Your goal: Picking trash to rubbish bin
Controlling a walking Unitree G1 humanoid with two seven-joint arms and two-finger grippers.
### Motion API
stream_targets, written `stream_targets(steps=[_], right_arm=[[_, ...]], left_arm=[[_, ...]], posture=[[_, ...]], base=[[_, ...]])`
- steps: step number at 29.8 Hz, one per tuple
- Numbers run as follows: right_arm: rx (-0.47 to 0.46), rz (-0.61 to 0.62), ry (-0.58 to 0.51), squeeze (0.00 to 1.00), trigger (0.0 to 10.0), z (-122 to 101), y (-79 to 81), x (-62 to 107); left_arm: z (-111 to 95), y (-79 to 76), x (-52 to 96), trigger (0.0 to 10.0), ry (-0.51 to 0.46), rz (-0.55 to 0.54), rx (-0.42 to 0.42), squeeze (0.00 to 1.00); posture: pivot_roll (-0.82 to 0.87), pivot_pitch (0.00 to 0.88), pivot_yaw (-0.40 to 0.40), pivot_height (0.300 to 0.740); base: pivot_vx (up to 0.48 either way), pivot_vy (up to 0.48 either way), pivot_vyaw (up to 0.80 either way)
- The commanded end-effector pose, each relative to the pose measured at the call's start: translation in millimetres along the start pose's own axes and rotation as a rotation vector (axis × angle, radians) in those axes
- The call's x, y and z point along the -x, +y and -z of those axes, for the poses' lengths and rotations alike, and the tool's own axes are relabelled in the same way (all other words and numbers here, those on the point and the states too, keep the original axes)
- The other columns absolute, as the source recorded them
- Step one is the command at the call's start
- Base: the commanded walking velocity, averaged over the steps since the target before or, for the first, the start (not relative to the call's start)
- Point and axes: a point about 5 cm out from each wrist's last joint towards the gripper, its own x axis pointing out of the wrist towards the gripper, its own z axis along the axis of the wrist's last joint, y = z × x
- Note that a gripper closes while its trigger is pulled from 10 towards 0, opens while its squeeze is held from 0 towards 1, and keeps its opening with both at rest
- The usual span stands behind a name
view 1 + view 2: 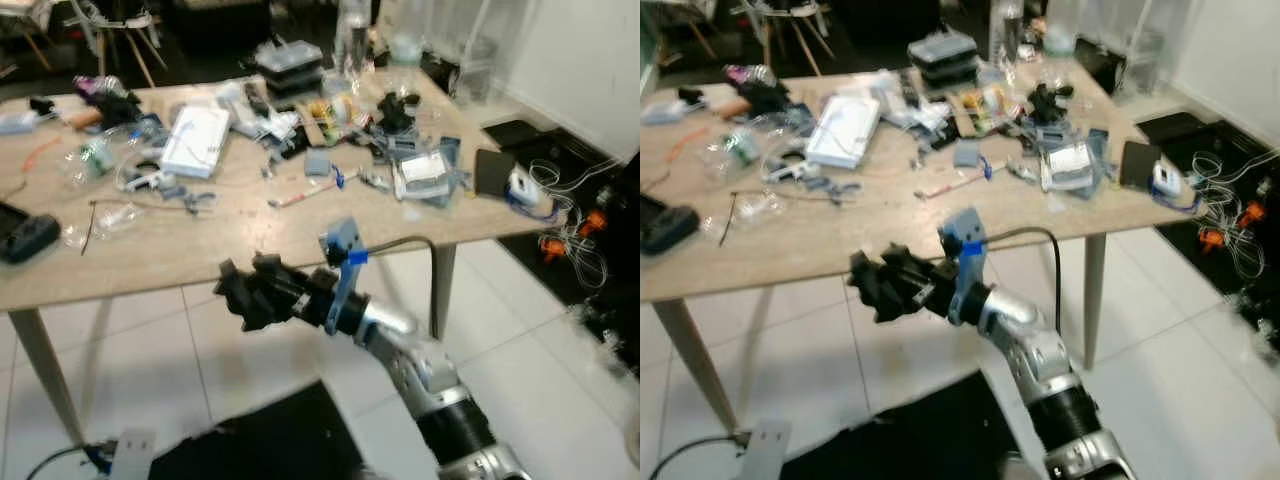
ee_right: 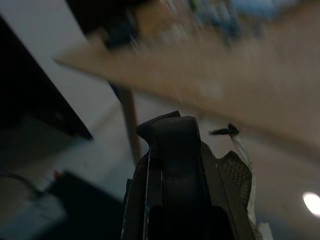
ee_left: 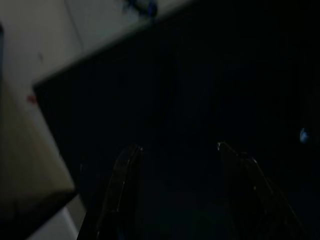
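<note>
My right gripper (image 1: 238, 292) reaches out in front of the wooden table (image 1: 200, 255), level with its front edge and above the white floor. Its black fingers (image 2: 172, 165) are pressed together, and a crumpled translucent wrapper (image 2: 236, 170) sticks out beside them. A black bin or bag (image 1: 265, 440) lies low on the floor beneath the arm. More trash litters the table: clear plastic bags (image 1: 105, 215), wrappers and a white box (image 1: 195, 140). In the dark left wrist view my left gripper (image 3: 180, 150) hangs with its fingers apart over a black surface.
A black device (image 1: 25, 238) lies at the table's left edge. Cables and orange plugs (image 1: 575, 235) sprawl on the floor at the right. The table legs (image 1: 440, 290) stand close to my arm. A pale camera bracket sits on my left arm.
</note>
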Motion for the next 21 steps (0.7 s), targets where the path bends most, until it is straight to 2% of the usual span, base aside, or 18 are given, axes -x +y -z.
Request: stream_targets(steps=[1, 2, 3, 5, 6, 10, 11, 12, 13, 14, 15, 16, 17, 18, 19, 20, 21], right_arm=[[-0.009, 0.135, 0.097, 0.00, 10.0, 25, -24.8, 23.4], [-0.018, 0.179, 0.120, 0.00, 10.0, 32, -33.0, 32.4], [-0.018, 0.179, 0.120, 0.00, 10.0, 32, -33.0, 32.4], [-0.035, 0.270, 0.158, 0.00, 10.0, 43, -47.4, 49.5], [-0.035, 0.270, 0.158, 0.00, 10.0, 43, -47.4, 49.5], [-0.101, 0.563, 0.284, 0.00, 10.0, 80, -79.9, 100.4], [-0.101, 0.563, 0.284, 0.00, 10.0, 80, -79.9, 100.4], [-0.146, 0.642, 0.308, 0.00, 10.0, 92, -84.3, 114.8], [-0.146, 0.642, 0.308, 0.00, 10.0, 92, -84.3, 114.8], [-0.195, 0.729, 0.356, 0.00, 10.0, 109, -85.2, 132.7], [-0.195, 0.729, 0.356, 0.00, 10.0, 109, -85.2, 132.7], [-0.227, 0.784, 0.396, 0.00, 10.0, 121, -83.7, 145.6], [-0.280, 0.851, 0.472, 0.00, 10.0, 144, -74.8, 163.7], [-0.280, 0.851, 0.472, 0.00, 10.0, 144, -74.8, 163.7], [-0.312, 0.890, 0.525, 0.00, 10.0, 158, -67.3, 175.4], [-0.374, 0.925, 0.598, 0.00, 10.0, 181, -49.6, 190.1], [-0.374, 0.925, 0.598, 0.00, 10.0, 181, -49.6, 190.1]], left_arm=[[7, 3.2, 0.2, 10.0, 0.026, -0.001, -0.024, 0.00], [8, 4.0, 0.2, 10.0, 0.027, -0.001, -0.028, 0.00], [8, 4.0, 0.2, 10.0, 0.027, -0.001, -0.028, 0.00], [9, 5.3, 0.2, 10.0, 0.030, -0.003, -0.034, 0.00], [9, 5.3, 0.2, 10.0, 0.030, -0.003, -0.034, 0.00], [10, 5.0, 0.3, 10.0, 0.033, 0.004, -0.048, 0.00], [10, 5.0, 0.3, 10.0, 0.033, 0.004, -0.048, 0.00], [10, 3.8, 0.4, 10.0, 0.032, 0.009, -0.051, 0.00], [10, 3.8, 0.4, 10.0, 0.032, 0.009, -0.051, 0.00], [10, 2.3, 0.4, 10.0, 0.031, 0.014, -0.052, 0.00], [10, 2.3, 0.4, 10.0, 0.031, 0.014, -0.052, 0.00], [9, 1.1, 0.5, 10.0, 0.029, 0.017, -0.053, 0.00], [9, -0.6, 0.7, 10.0, 0.028, 0.022, -0.053, 0.00], [9, -0.6, 0.7, 10.0, 0.028, 0.022, -0.053, 0.00], [9, -1.7, 0.8, 10.0, 0.027, 0.025, -0.054, 0.00], [9, -3.0, 0.8, 10.0, 0.026, 0.030, -0.057, 0.00], [9, -3.0, 0.8, 10.0, 0.026, 0.030, -0.057, 0.00]], posture=[[-0.01, 0.080, 0.064, 0.740], [-0.01, 0.080, 0.064, 0.740], [-0.01, 0.080, 0.064, 0.740], [-0.01, 0.080, 0.064, 0.740], [-0.01, 0.080, 0.064, 0.740], [-0.01, 0.080, 0.064, 0.740], [-0.01, 0.080, 0.064, 0.740], [-0.02, 0.082, 0.066, 0.740], [-0.02, 0.082, 0.066, 0.740], [-0.02, 0.082, 0.066, 0.740], [-0.02, 0.082, 0.066, 0.740], [-0.02, 0.085, 0.060, 0.740], [-0.02, 0.087, 0.057, 0.740], [-0.02, 0.087, 0.057, 0.740], [-0.02, 0.087, 0.057, 0.740], [-0.02, 0.087, 0.057, 0.740], [-0.02, 0.087, 0.057, 0.740]], base=[[-0.394, 0.000, 0.00], [-0.390, 0.000, 0.00], [-0.390, 0.000, 0.00], [-0.392, 0.000, 0.00], [-0.394, 0.000, 0.00], [-0.394, 0.000, 0.00], [-0.394, 0.000, 0.00], [-0.394, 0.000, 0.00], [-0.394, 0.000, 0.00], [-0.394, 0.000, 0.00], [-0.394, 0.000, 0.00], [-0.394, 0.000, 0.00], [-0.394, 0.000, 0.00], [-0.394, 0.000, 0.00], [-0.394, 0.000, 0.00], [-0.394, 0.000, 0.00], [-0.394, 0.000, 0.00]])
